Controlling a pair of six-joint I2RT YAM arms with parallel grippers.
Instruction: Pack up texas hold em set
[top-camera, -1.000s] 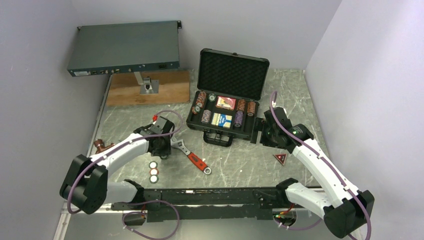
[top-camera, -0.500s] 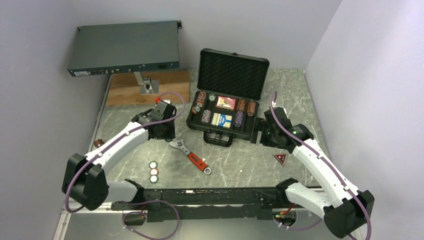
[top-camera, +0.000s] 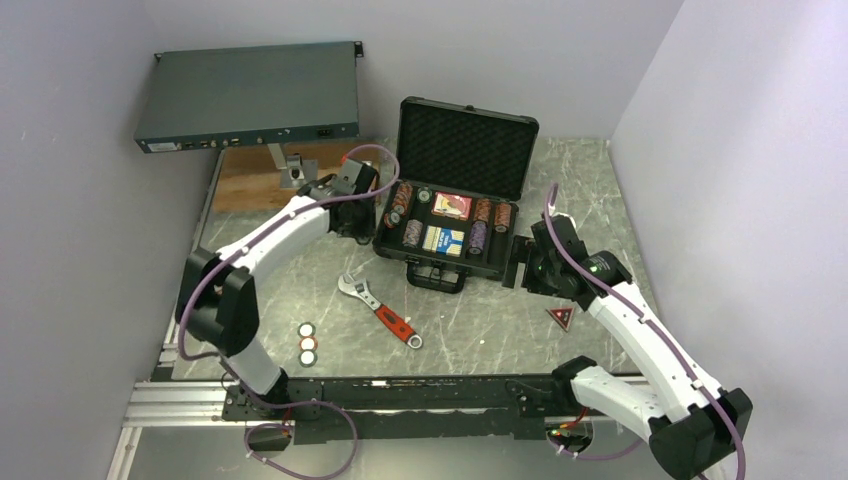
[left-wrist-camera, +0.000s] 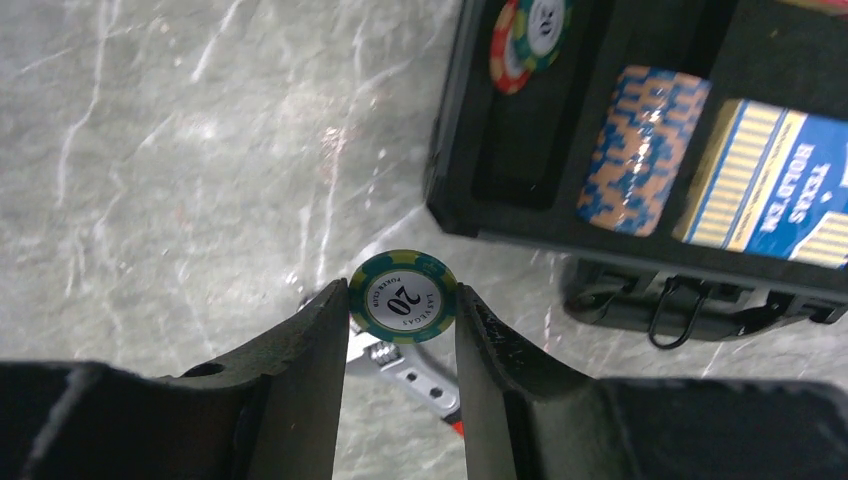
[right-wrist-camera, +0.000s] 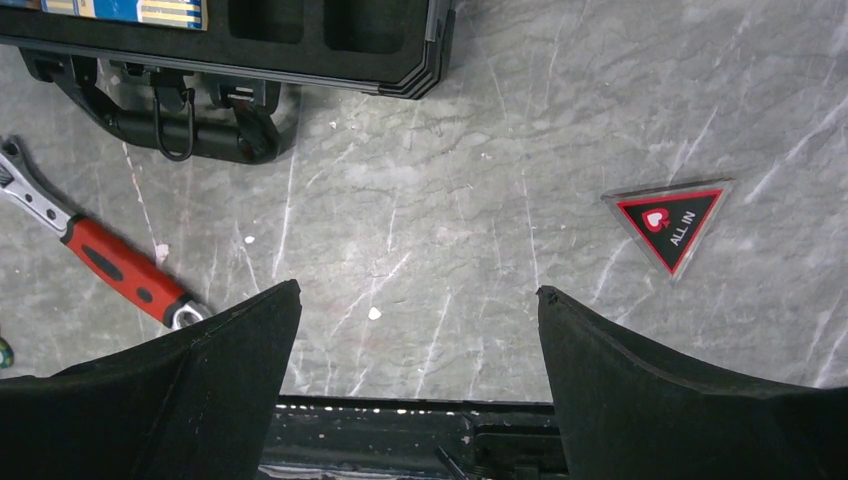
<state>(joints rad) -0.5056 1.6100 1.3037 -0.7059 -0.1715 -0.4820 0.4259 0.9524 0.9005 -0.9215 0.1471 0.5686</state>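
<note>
- With the jaws of the left gripper (left-wrist-camera: 403, 300) drawn close together, pinches a green-rimmed poker chip (left-wrist-camera: 403, 297) marked 20 by its edges, face toward the wrist camera
- Has swung within the last second away from the three loose chips (top-camera: 307, 343) and the red-handled wrench (top-camera: 383, 312), up to the left end of the open black case (top-camera: 465, 150)
- Hovers over bare table just beside the case's left wall, not yet above any slot; reads as the carrying stage of one chip delivery
- Faces a long chip slot (left-wrist-camera: 520, 150) only partly filled at that end, with an orange-and-blue chip stack (left-wrist-camera: 640, 150) and the blue card deck (left-wrist-camera: 770, 190) beside it, and the red deck (top-camera: 452, 206) seated further back
- Keeps the right gripper (right-wrist-camera: 418, 300) spread wide with nothing between its jaws, above bare table near the case's front right corner
- Shows the small red triangle (right-wrist-camera: 672, 218), lettered ALL IN, flat on the table, apart from the case
- Judged still to pack: the held chip, the three loose chips, the triangle; then the lid to shut
</note>
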